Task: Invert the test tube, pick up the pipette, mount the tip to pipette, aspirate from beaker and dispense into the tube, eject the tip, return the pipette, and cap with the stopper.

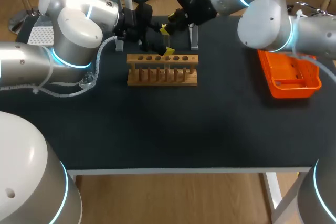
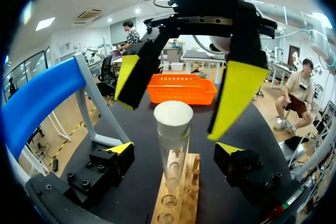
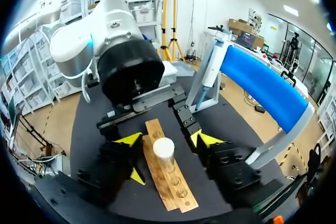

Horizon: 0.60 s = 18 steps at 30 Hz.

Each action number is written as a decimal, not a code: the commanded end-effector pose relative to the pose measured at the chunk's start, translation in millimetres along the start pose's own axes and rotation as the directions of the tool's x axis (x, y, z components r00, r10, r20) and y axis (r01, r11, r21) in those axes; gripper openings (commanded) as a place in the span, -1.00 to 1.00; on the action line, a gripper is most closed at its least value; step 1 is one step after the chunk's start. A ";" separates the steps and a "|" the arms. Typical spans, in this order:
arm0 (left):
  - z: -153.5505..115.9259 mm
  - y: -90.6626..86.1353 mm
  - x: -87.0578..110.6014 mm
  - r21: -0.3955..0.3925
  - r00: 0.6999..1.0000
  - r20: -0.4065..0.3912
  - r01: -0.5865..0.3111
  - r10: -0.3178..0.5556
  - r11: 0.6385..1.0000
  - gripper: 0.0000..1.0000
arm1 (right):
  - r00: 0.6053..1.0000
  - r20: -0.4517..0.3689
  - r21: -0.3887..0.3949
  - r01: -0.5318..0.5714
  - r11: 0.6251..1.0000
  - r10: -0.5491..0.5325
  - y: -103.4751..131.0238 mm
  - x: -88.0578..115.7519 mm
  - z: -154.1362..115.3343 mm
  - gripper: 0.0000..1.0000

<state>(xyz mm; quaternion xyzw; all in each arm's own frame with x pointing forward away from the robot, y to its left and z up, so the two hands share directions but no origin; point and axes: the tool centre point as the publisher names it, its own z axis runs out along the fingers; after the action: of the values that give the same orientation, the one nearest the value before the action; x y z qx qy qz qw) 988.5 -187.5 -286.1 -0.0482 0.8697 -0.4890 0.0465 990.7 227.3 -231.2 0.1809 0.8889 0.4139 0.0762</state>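
Table point(image 1: 157, 129) far side, 12 o'clock: tube point(image 2: 173, 161) stands upright in rack point(image 1: 163, 73), stopper point(image 2: 173, 118) on top; left gripper point(image 2: 176, 149) open, fingers point(image 2: 122, 149) at 12 and 6 o'clock of tube, right gripper point(image 3: 169, 141) open astride stopper, neither touching.

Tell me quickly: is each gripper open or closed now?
Left gripper: open, either side of the tube, not touching it.
Right gripper: open, holding nothing.

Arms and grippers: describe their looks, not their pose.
The left arm and right arm are rounded silver-white shells with cyan rings at joints; a clear ribbed hose follows the left. The left gripper and right gripper are blocky black, with yellow wedge tips.
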 end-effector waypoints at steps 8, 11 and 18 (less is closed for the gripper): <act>-0.3 0.2 -0.3 0.000 1.000 -0.002 -0.001 0.001 1.000 1.00 | 0.995 -0.095 -0.122 0.031 0.992 -0.043 -3.7 -5.9 -12.2 1.00; -0.3 0.2 -0.3 0.000 1.000 -0.002 -0.001 0.001 1.000 1.00 | 0.992 -0.110 -0.157 0.041 0.987 -0.059 -2.6 -8.9 -15.6 1.00; -0.3 0.2 -0.3 0.000 1.000 -0.002 -0.001 0.001 1.000 1.00 | 0.973 -0.171 -0.255 0.108 0.961 -0.154 2.0 -8.4 -22.4 1.00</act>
<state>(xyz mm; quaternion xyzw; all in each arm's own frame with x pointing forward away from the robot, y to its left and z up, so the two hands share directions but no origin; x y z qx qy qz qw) 988.5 -187.5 -286.1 -0.0482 0.8697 -0.4890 0.0465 990.7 215.2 -213.9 0.0878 0.8582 0.5031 0.0523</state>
